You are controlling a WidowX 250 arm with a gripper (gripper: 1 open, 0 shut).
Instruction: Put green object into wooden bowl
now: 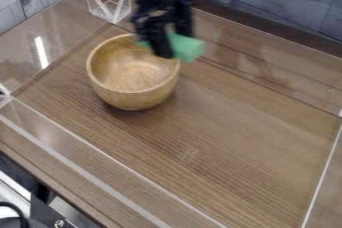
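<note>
Upper centre: tool [163, 44] pinching the green block [185, 47], held in the air over the bowl's [110, 89] right rim. Bare desk [227, 122] lies open right and below, bounded by clear walls.

Wooden bowl [132, 75] on brown table [227, 132]

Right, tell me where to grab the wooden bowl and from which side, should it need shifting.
Grip the wooden bowl by its thick rim, coming straight down from above, one jaw inside the wall and one outside. The rounded outer wall is too wide to span. Choose the near rim, since the gripper holds the green block over the far-right edge.
</note>
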